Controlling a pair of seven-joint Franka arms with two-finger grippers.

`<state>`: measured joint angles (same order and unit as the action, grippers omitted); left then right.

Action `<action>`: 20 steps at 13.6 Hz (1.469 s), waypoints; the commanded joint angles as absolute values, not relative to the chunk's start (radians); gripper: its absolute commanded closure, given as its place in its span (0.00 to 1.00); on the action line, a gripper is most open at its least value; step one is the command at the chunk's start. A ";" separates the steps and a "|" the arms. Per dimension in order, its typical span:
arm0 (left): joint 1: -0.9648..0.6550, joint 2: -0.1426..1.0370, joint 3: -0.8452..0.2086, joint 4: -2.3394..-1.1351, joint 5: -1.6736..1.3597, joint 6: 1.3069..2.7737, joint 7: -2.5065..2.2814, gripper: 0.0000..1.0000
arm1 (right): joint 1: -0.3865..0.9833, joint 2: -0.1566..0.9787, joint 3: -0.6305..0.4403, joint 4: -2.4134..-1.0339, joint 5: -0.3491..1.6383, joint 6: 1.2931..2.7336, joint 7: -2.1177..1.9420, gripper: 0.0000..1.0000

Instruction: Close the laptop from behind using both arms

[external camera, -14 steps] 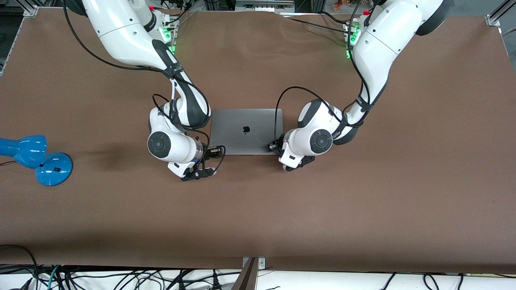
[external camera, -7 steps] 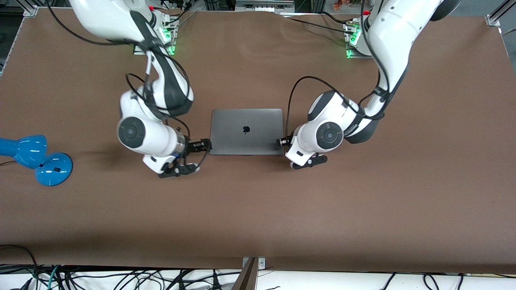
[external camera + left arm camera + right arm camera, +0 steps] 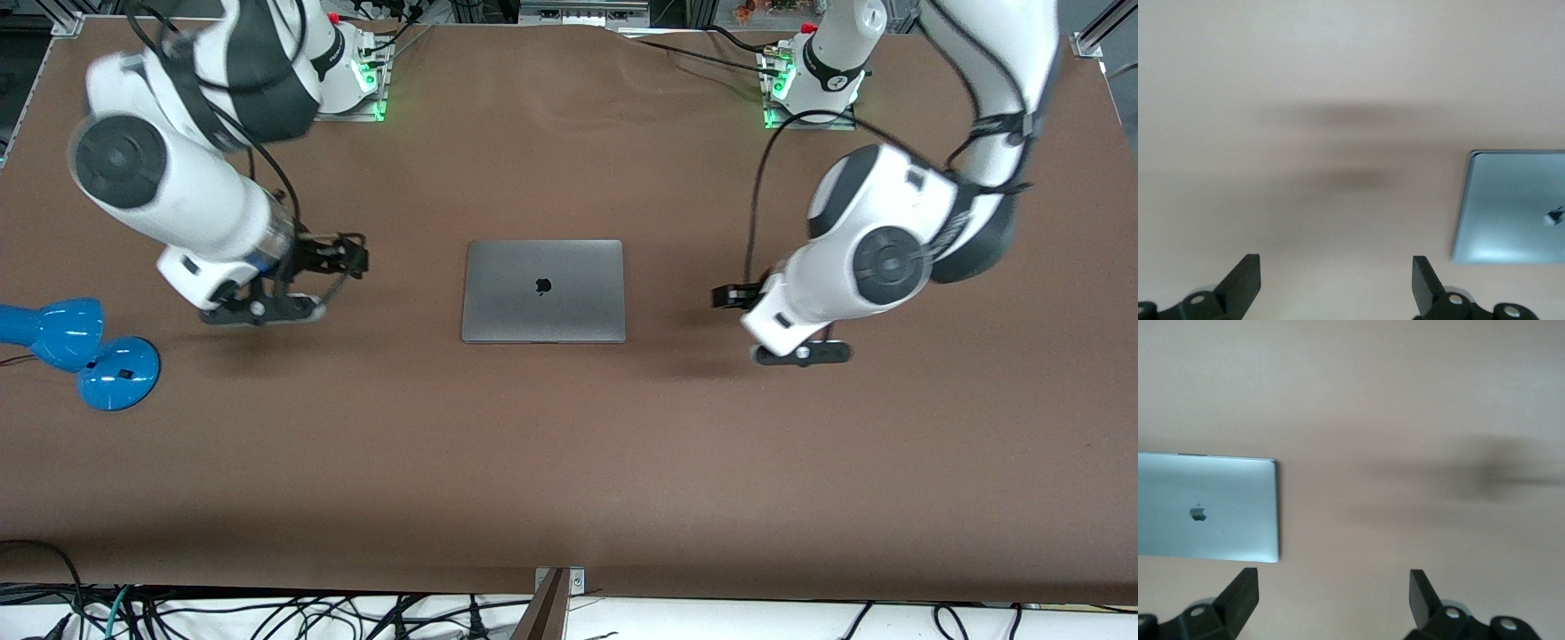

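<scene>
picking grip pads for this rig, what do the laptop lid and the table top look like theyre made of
The laptop, shut flat, looks like matte grey metal: an even soft sheen with a dark inlaid logo. The table top looks like a brown, dull, felt-like or fibreboard sheet, with faint ripples near the arm bases; which of the two is unclear.

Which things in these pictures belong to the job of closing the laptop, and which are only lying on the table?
Belong to the job:
- laptop, lid shut, flat on the table
- left gripper, open, over bare table
- right gripper, open, over bare table

Only lying about:
- blue lamp, at the right arm's end of the table
</scene>
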<state>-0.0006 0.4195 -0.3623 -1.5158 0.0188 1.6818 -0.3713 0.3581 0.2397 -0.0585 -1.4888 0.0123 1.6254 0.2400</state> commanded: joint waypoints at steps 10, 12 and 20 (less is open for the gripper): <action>0.126 0.137 -0.302 -1.574 0.092 1.520 -0.163 0.00 | 0.207 -0.012 -0.043 -1.509 -0.038 1.485 0.181 0.00; 0.030 0.060 -0.186 -1.664 0.075 1.532 -0.147 0.00 | 0.171 -0.023 -0.038 -1.514 -0.037 1.454 0.179 0.00; -0.178 -0.173 0.011 -1.910 0.023 1.645 -0.112 0.00 | 0.019 -0.035 0.012 -1.514 -0.011 1.381 0.164 0.00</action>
